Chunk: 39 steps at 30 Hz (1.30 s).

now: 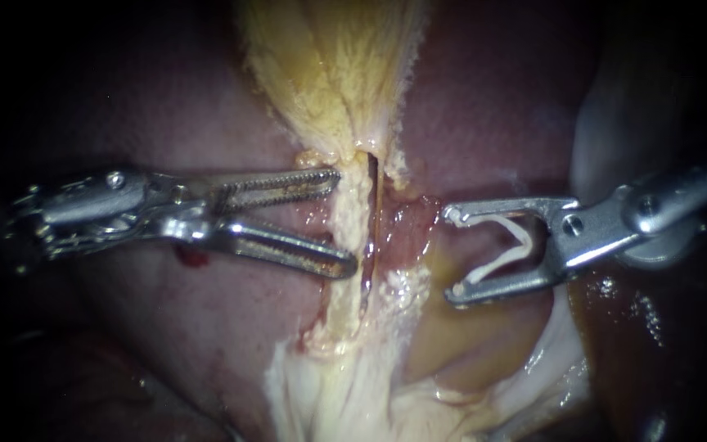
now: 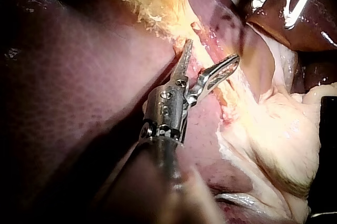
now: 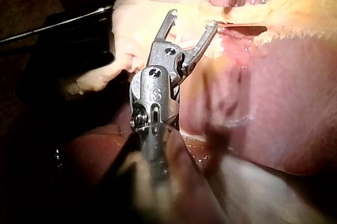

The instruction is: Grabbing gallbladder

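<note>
Standing by the bench, I see the endoscope view go dark along its edges at 9 and 3 o'clock, so the lit tissue is in the middle. The gallbladder [image 1: 329, 74] sits at 12 o'clock as a pale yellow mass. It narrows into a pale strand [image 1: 352, 217] that runs straight down through the centre to white fatty tissue [image 1: 345, 401] at 6 o'clock. A thin brown tube [image 1: 373, 184] lies tight against the strand's 3 o'clock side. The liver [image 1: 206, 327] shows bare and pink on either side of the strand.

The left instrument [image 1: 343, 221] comes in from 9 o'clock with its toothed jaws parted and gripping nothing. The upper tip just reaches the strand's 9 o'clock edge and the lower tip lies across the strand, so the strand stands at the mouth of the jaws. The gallbladder's wide part lies beyond the upper jaw, toward 12 o'clock. Bare liver lies beneath the shaft.

The right instrument [image 1: 453, 254] comes in from 3 o'clock, its jaws spread wide and holding a white clip [image 1: 505, 245] between them. Its tips are apart from the strand, with wet reddish tissue in the gap.

In the left wrist view the strand crosses the gap between the parted jaws, and the clip shows well ahead of them. In the right wrist view the tube's end lies just beside one jaw tip, with pale tissue directly ahead.
</note>
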Motion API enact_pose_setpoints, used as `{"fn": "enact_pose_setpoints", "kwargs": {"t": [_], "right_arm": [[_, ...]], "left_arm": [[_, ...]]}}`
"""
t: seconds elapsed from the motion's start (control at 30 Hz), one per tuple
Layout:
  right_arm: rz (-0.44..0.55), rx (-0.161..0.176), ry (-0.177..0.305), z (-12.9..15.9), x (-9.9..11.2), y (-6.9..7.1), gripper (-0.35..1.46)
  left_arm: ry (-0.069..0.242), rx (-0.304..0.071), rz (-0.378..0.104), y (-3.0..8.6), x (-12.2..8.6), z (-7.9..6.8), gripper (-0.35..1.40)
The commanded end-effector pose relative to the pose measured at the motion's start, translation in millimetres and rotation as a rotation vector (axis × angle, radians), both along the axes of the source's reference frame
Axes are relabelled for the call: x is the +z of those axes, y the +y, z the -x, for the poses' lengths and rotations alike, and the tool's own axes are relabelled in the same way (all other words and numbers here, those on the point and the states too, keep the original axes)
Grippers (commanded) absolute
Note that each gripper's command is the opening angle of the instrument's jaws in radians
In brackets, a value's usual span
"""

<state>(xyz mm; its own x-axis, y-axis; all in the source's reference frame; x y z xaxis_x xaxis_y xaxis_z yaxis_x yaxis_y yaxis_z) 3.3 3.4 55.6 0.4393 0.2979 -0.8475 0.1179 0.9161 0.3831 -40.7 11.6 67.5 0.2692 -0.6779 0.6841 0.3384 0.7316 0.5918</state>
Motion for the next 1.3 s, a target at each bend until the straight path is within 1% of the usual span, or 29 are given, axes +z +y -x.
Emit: {"fn": "enact_pose_setpoints", "kwargs": {"t": [0.03, 0.13, 0.23, 0.33, 0.4, 0.5, 0.6, 0.7, 0.8, 0.87, 1.03, 1.2, 1.3], "right_arm": [[0.000, 0.000, 0.000, 0.0, 0.0, 0.0, 0.47], [0.000, 0.000, 0.000, 0.0, 0.0, 0.0, 0.47], [0.000, 0.000, 0.000, 0.0, 0.0, 0.0, 0.47], [0.000, 0.000, 0.000, 0.0, 0.0, 0.0, 0.47], [0.000, 0.000, 0.000, 0.1, 0.0, 0.0, 0.47], [0.000, 0.000, 0.000, 0.1, 0.0, 0.0, 0.47], [0.000, 0.000, 0.000, 0.1, 0.0, 0.0, 0.47], [0.000, 0.000, 0.000, 0.1, 0.0, 0.0, 0.47], [0.000, 0.000, 0.000, 0.1, 0.0, 0.0, 0.47], [0.000, 0.000, 0.000, 0.1, 0.0, 0.0, 0.47], [0.000, 0.000, 0.000, 0.1, 0.0, 0.0, 0.47], [0.000, -0.001, 0.001, 0.2, 0.0, 0.0, 0.47], [0.000, -0.001, 0.001, 0.2, 0.0, 0.0, 0.47]], "left_arm": [[-0.001, 0.000, 0.000, 0.0, 0.0, 0.0, 0.61], [-0.005, 0.000, 0.000, 0.0, -0.3, -0.2, 0.62], [-0.015, -0.002, -0.001, 0.4, -0.9, -0.5, 0.62], [-0.024, -0.001, -0.006, 0.9, -1.8, -0.9, 0.62], [-0.030, 0.001, -0.010, 1.1, -2.7, -1.5, 0.62], [-0.032, 0.002, -0.014, 1.0, -3.8, -2.5, 0.62], [-0.032, 0.002, -0.013, 0.5, -4.5, -3.3, 0.62], [-0.032, 0.003, -0.012, 0.2, -4.9, -4.0, 0.62], [-0.030, 0.000, -0.012, 0.2, -5.2, -4.8, 0.62], [-0.027, -0.005, -0.011, 0.5, -5.4, -5.2, 0.62], [-0.030, -0.024, -0.010, 1.8, -5.7, -5.8, 0.64], [-0.024, -0.034, -0.011, 3.0, -5.5, -6.4, 0.64], [-0.023, -0.037, -0.012, 3.6, -5.2, -6.5, 0.64]]}}
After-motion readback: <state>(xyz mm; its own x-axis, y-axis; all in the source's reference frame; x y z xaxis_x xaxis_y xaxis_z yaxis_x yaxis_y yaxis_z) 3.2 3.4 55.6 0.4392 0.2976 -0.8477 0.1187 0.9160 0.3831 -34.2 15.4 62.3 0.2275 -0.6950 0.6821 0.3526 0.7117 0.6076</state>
